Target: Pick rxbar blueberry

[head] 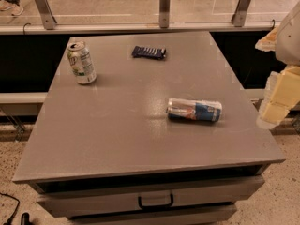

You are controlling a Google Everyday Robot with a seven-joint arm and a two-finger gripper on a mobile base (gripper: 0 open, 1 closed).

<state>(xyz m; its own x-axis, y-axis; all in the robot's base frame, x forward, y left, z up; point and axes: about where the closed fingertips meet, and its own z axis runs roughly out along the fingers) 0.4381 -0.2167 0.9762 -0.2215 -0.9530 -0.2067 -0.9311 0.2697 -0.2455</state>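
Drawer [154, 197] under the surface [117, 135]; rxbar blueberry [148, 52] lies upper centre; pincer [275, 101] at right edge, grip state cannot be told.

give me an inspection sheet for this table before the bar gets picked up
surface: grey table, flat top, with a drawer handle below its front edge
job's things: dark blue bar lying flat near the far edge, apart from both cans
clutter: white-and-green can upright at far left; silver-and-blue can on its side, right of centre
grippers: gripper off the table's right edge, touching none of the items
cables: black cable on the floor, lower left
surroundings: glass railing behind the table; someone's shoes at top left
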